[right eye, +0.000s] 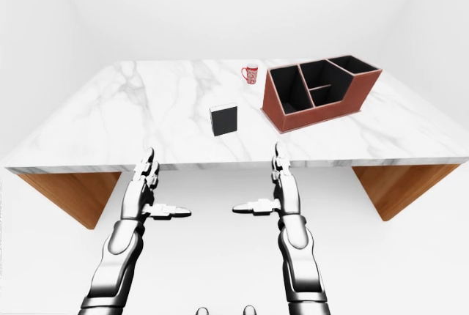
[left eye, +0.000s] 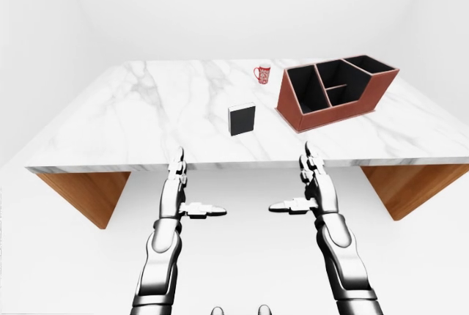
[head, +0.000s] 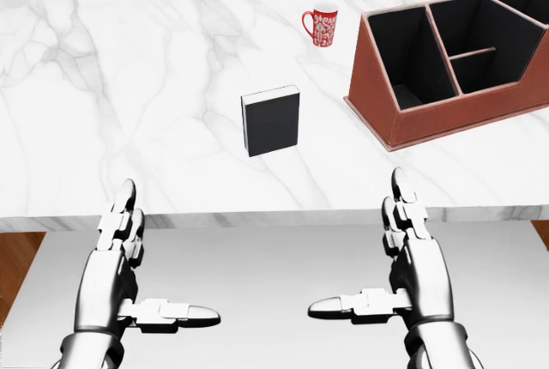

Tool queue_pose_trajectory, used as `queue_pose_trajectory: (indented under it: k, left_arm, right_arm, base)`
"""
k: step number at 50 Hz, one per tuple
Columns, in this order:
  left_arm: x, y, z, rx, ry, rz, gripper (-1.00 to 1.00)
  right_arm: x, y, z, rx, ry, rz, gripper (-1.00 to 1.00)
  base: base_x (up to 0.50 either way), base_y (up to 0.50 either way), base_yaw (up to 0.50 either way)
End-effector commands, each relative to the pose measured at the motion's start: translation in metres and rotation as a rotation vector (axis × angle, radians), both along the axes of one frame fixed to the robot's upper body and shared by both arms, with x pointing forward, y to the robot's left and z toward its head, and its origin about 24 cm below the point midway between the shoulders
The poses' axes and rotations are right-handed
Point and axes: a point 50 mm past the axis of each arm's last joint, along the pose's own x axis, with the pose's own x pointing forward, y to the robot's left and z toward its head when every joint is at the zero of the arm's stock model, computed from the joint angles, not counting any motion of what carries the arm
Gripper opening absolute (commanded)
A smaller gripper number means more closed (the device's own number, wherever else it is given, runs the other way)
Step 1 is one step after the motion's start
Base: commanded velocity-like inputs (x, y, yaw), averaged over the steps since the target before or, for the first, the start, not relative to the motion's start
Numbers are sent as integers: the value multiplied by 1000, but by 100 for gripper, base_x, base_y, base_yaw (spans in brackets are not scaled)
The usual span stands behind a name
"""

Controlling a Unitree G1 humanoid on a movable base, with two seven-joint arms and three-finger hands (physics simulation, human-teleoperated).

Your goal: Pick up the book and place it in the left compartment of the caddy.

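Book (head: 271, 121): black cover, a thin white page edge along its left side and top; no title or lettering to be read; it stands upright on the bench (head: 129, 111), about the middle of the head view, apart from everything else.

Caddy (head: 446, 60): reddish-brown outer walls, black inside, sloped side wall; one long compartment on its left, smaller ones to the right; it sits at the upper right of the head view, well to the right of the book; no label visible.

Mug (head: 321, 25): red with a white pattern; the pattern is too small to read as writing; stands upright near the bench's top edge, just left of the caddy.

Bench: white marble top with grey veining; brown wooden supports show under both ends in the eye views.

Room: plain white walls and a pale floor (left eye: 242, 256).

Left hand (head: 129, 279): held below the bench's near edge, fingers (head: 120, 214) stretched straight toward the bench, thumb pointing inward; spread wide, holding nothing.

Right hand (head: 403, 275): mirrors the left, fingers extended, thumb pointing inward; spread wide, holding nothing; both hands well short of the book.
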Motion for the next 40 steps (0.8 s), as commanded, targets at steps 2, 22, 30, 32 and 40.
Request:
queue_pose_trajectory:
  k: [2, 22, 30, 32, 40]
  left_arm:
    - [1, 0, -1, 5, 1, -1, 100]
    - [0, -1, -1, 7, 2, -4, 100]
    - [1, -1, -3, 10, 2, -4, 100]
    - [1, -1, -4, 11, 1, -4, 100]
    - [-2, 0, 2, -1, -5, 4, 100]
  right_arm:
    - [0, 2, 0, -5, 5, 9, 100]
    - [0, 2, -1, -6, 5, 12, 100]
    - [-1, 2, -1, -5, 4, 12, 100]
    - [-1, 2, -1, -4, 4, 14, 100]
    - [-1, 1, -1, -2, 4, 10, 100]
  base:
    - [0, 0, 16]
    - [0, 0, 17]
    - [0, 0, 16]
    - [0, 0, 17]
    - [0, 0, 17]
